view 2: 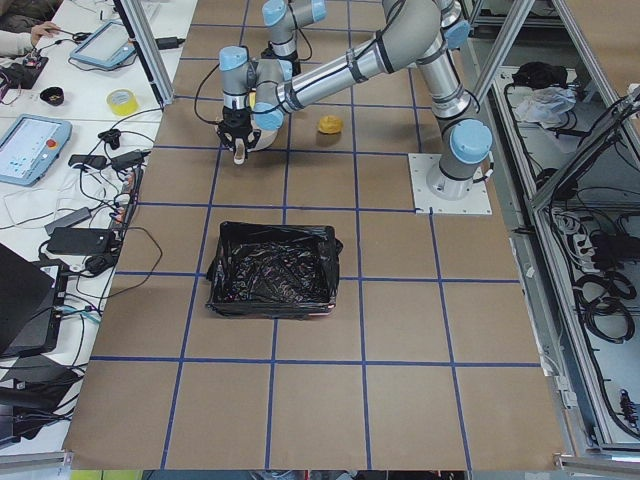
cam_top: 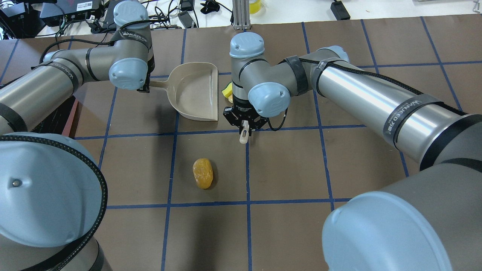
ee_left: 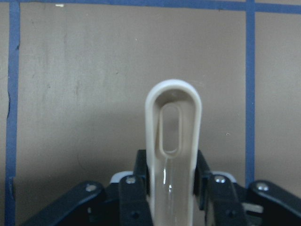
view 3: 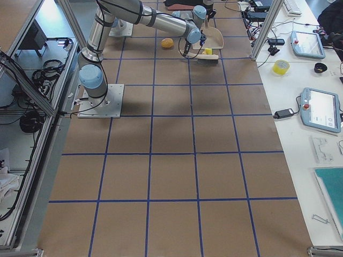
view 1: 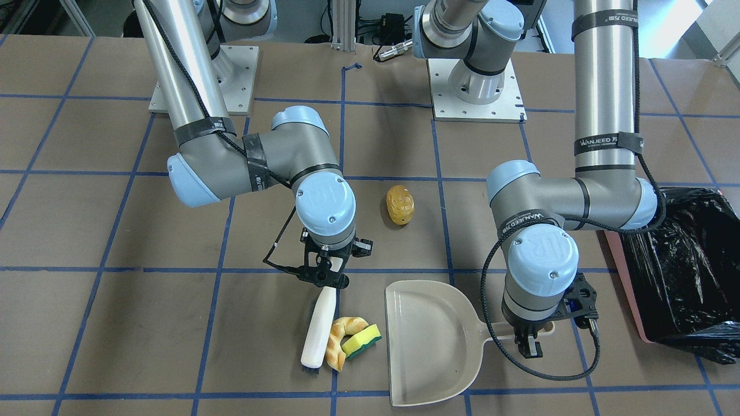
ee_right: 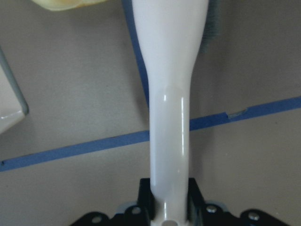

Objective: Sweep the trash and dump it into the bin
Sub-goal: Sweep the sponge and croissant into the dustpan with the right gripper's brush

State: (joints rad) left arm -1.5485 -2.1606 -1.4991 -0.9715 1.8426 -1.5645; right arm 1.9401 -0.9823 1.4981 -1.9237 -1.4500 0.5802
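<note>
I'm seeing the beige dustpan [view 1: 430, 341] lying flat at the lower centre of the front view, its open mouth facing the frame's left. My left gripper [view 1: 529, 341] is clamping the pan's handle at the lower right, and the wrist view is showing its jaws pressed against both sides of it. Just left of the pan's mouth, the sponge [view 1: 361, 341] and the bread [view 1: 336, 346] are lying against each other, with the white brush [view 1: 319, 332] resting along the bread's left side. My right gripper [view 1: 326, 277] is squeezing the brush handle, left of centre. The potato [view 1: 400, 204] is sitting alone at the frame's centre, well apart from the pan. The pink bin [view 1: 629, 292], lined with a black bag [view 1: 688, 260], is standing at the right edge of the bench [view 1: 115, 231].
</note>
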